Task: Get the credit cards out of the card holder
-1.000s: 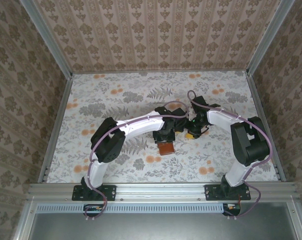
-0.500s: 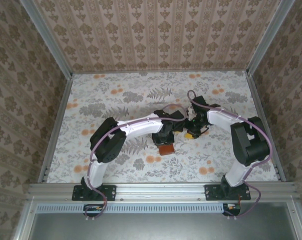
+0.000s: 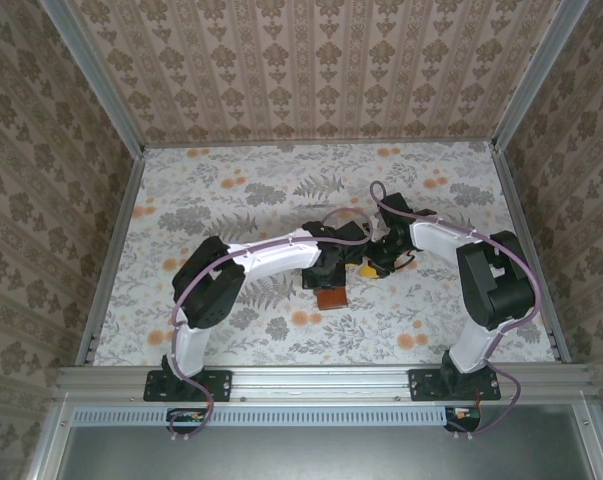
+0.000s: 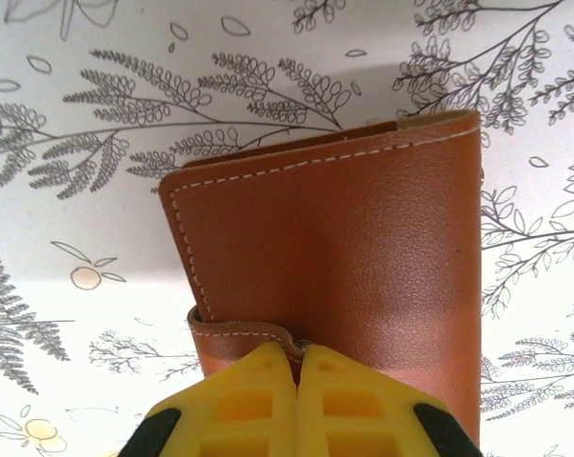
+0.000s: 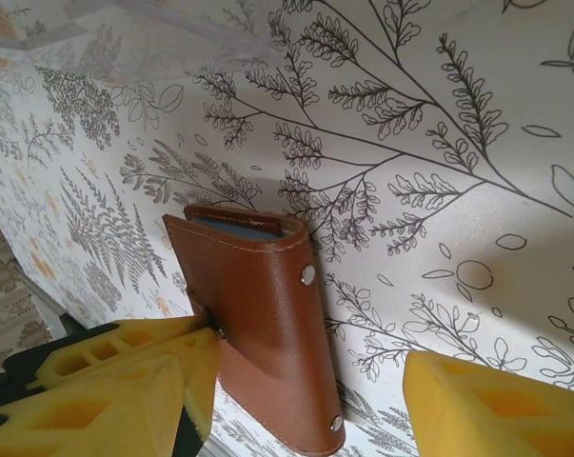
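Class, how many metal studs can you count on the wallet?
2: one stud at the wallet's upper right edge, one near its lower right corner. Others may be hidden.

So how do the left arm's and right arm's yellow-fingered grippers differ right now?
The left gripper is shut, pinching the side tab of the reddish-brown leather card holder; the right gripper is open, gripping nothing. The left gripper touches the holder; one finger of the right gripper stands clear of it. Both have yellow fingers.

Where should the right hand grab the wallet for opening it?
Likely the wallet edge with the two studs, approaching from that side, opposite the tab pinched by the left hand. It's folded shut and thin, so edges grip best.
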You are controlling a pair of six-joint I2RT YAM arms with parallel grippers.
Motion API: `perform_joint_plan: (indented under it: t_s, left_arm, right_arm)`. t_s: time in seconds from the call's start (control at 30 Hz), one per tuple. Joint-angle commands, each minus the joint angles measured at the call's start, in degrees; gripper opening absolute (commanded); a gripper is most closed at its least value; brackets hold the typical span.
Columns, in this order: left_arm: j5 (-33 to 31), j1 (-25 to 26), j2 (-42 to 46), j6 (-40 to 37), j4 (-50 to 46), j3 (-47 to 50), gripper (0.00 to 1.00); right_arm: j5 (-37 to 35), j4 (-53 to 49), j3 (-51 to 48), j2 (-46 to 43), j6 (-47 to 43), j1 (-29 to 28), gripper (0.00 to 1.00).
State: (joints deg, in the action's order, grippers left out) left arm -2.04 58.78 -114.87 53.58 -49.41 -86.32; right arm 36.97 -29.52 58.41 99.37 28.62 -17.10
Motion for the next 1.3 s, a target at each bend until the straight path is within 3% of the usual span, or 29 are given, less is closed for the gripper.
perform_joint_plan:
  t_s: [0.0, 0.23, 0.5, 0.9, 1.27]
  left_arm:
    - [-3.3, -0.55, 3.34, -3.26, 1.85, 0.25, 0.04]
    - [-2.29, -2.21, 8.92, -3.4, 6.61, 6.66, 0.03]
    - [3.45, -6.3, 15.7, -3.16, 17.47, 18.8, 0.03]
    - [18.52, -15.81, 23.23, -3.64, 39.91, 40.87, 0.02]
    - [24.55, -19.43, 24.01, -1.24, 53.26, 52.05, 0.02]
  right_arm:
    - [1.71, -0.31, -0.84, 1.08, -1.02, -0.59, 0.64]
    - [-2.78, -3.24, 0.36, 1.42, -1.13, -1.24, 0.63]
    - [-10.19, -6.65, 3.45, 1.46, 0.77, -5.12, 0.64]
    - [-25.6, -15.13, 12.84, 5.85, 5.35, -16.31, 0.84]
    - [-33.97, -22.6, 22.48, 12.39, 8.72, -24.12, 0.97]
